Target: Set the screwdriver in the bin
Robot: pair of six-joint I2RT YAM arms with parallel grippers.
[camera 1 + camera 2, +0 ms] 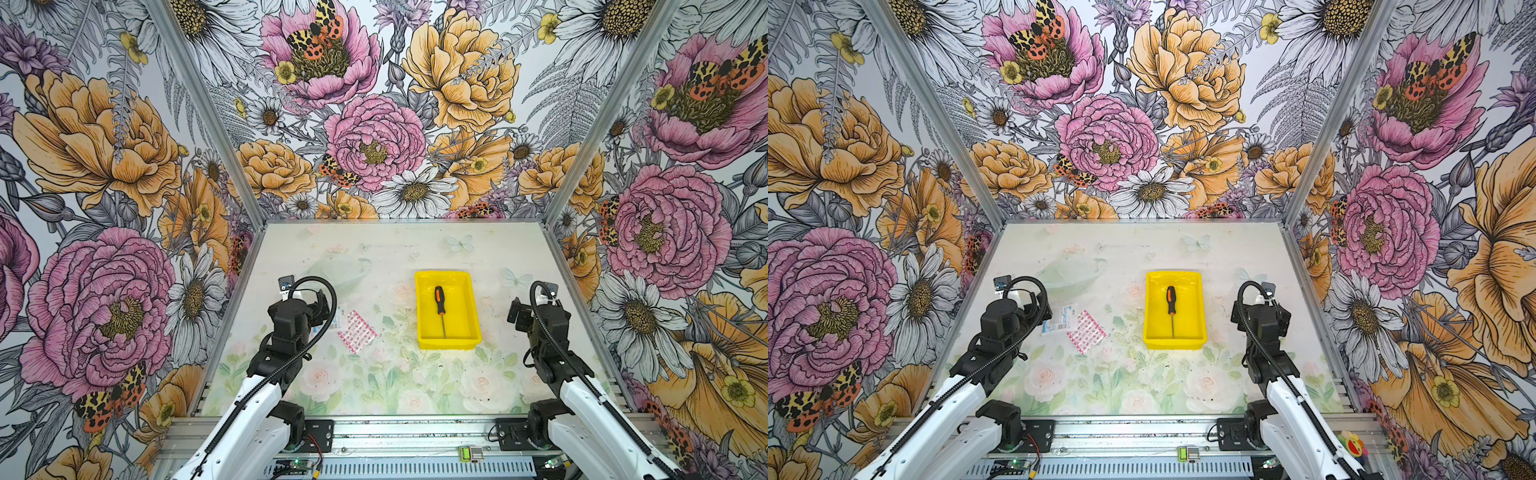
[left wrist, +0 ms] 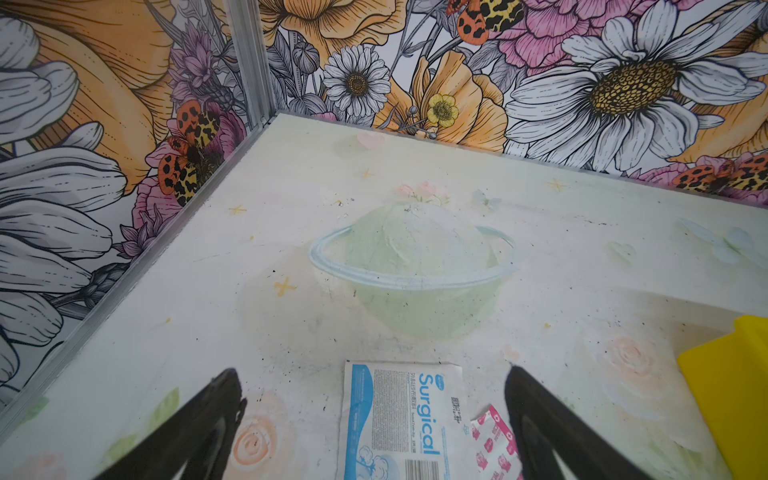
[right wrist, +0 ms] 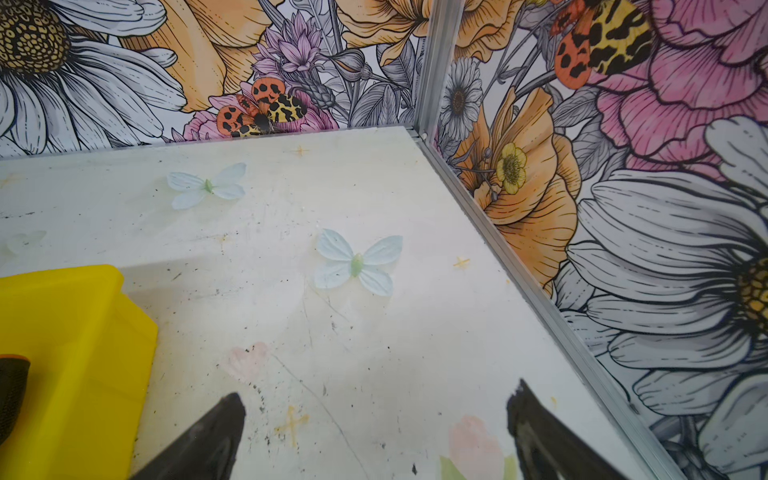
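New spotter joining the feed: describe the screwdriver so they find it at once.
On the pale floral table, right of centre in both top views, sits a yellow bin. The screwdriver lies inside it, handle toward the far wall. It is the only tool: black-and-orange handle, thin silver shaft, unlike the flat packets to the left.

Colour notes, from the front rail.

The bin (image 1: pixel 449 343): bright yellow all over, plain.

The screwdriver (image 1: pixel 439 300): black-and-orange handle, silver shaft.

Small packet (image 1: pixel 356 331), at 9 o'clock from the bin: white, with a grid of pink-red marks.

Larger packet (image 2: pixel 399 419): white and light blue, "Surgical" in blue letters, black barcode.

Table (image 1: pixel 374 249): pale cream with a faded print of pink roses, green leaves, pale blue butterflies and small yellow stars. Dark specks throughout.

Walls (image 1: pixel 374 124): black-outlined flowers in pink, orange-yellow and white, with orange-and-yellow black-spotted moths.
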